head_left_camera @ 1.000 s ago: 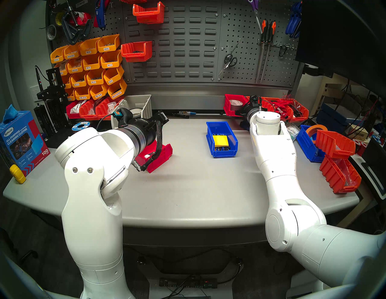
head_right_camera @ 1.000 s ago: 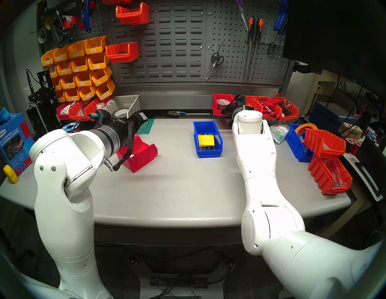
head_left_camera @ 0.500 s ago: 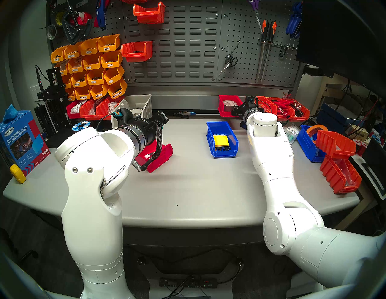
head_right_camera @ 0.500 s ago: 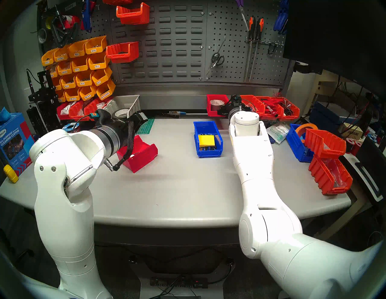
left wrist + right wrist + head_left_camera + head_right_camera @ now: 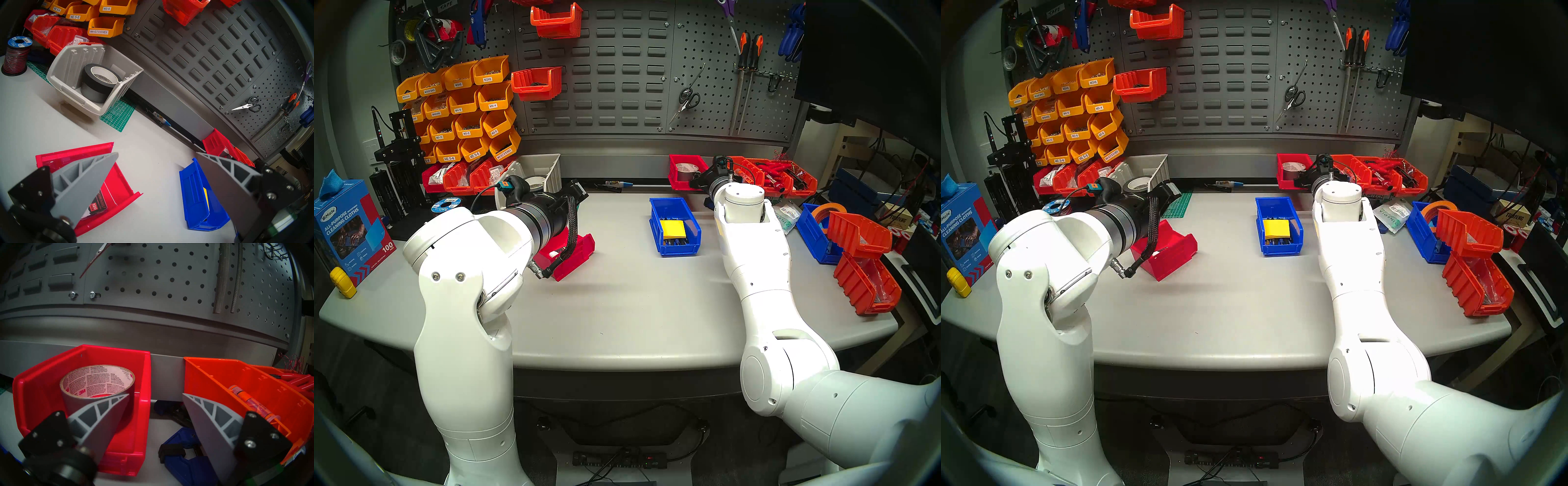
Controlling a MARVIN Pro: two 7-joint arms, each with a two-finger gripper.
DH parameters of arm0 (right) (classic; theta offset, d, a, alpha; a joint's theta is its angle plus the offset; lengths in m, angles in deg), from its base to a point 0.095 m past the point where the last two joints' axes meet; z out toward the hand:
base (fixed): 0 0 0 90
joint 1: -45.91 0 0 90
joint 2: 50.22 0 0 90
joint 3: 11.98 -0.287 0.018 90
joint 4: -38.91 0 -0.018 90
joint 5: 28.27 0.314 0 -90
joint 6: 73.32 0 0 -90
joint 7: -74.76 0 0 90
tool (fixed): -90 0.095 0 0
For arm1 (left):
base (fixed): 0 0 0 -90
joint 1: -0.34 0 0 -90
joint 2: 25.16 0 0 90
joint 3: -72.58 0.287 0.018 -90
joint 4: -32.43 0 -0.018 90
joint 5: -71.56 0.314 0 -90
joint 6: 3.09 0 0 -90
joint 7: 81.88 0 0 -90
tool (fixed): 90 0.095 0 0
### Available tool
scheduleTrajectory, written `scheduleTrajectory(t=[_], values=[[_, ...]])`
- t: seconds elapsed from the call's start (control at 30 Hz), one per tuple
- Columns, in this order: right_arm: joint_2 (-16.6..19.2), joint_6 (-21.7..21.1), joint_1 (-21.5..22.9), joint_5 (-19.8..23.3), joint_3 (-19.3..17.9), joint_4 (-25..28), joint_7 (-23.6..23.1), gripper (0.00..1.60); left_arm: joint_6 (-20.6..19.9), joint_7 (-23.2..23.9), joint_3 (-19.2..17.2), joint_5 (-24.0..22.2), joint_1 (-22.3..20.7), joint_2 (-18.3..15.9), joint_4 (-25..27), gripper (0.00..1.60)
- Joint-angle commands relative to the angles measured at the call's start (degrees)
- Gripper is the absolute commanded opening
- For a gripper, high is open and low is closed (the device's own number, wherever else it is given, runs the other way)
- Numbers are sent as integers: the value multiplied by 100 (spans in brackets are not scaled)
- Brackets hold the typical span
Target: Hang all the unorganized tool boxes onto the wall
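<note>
Right pincer (image 5: pixel 155 396): open, holding nothing. One finger (image 5: pixel 108 414) is over the front of the crimson bin with tape; the other finger (image 5: pixel 209 419) is beside the orange-red bin (image 5: pixel 237 387). The right wall of the crimson bin lies in the gap between the fingers; contact cannot be told.
Left pincer (image 5: pixel 157 154): open wide, empty, held above the desk (image 5: pixel 636 305) over its left half.
Crimson bin with tape (image 5: pixel 81 395): upright at the back edge of the desk, right half, its rear against the plain grey strip at the foot of the wall (image 5: pixel 619 68). Whether it hangs on the strip or rests on the desk cannot be told.
Tape roll (image 5: pixel 97 382): grey, standing on end inside that bin.
Crimson bin with blade pack (image 5: pixel 88 183): on the desk, left half, below the left pincer; a pack marked "120 PACK" lies inside.
Blue bin (image 5: pixel 674 225): on the desk, centre-right, well apart from both crimson bins; holds a yellow item.
Blue clamp (image 5: pixel 185 458): on the desk between the crimson bin with tape and the orange-red bin.
Grey bin (image 5: pixel 95 79): at the back edge, left half, with a black tape roll inside.
</note>
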Motion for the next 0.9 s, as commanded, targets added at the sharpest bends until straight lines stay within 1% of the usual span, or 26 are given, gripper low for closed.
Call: scheduleTrajectory(t=[0.0, 0.17, 0.27, 0.57, 0.87], values=[[28, -284, -143, -38, -213, 442, 277, 160, -2, 1, 7, 4, -12, -4, 54, 160], [-81, -467, -301, -54, -199, 881, 311, 160, -2, 2, 7, 4, -12, -3, 53, 160], [-102, -554, -335, -55, -202, 1044, 302, 160, -2, 2, 6, 4, -13, -3, 53, 160], [-99, -663, -366, -62, -221, 1175, 273, 160, -2, 2, 7, 4, -12, -3, 53, 160], [-82, -748, -349, 4, -197, 1340, 68, 160, -2, 2, 7, 4, -13, -3, 53, 160]])
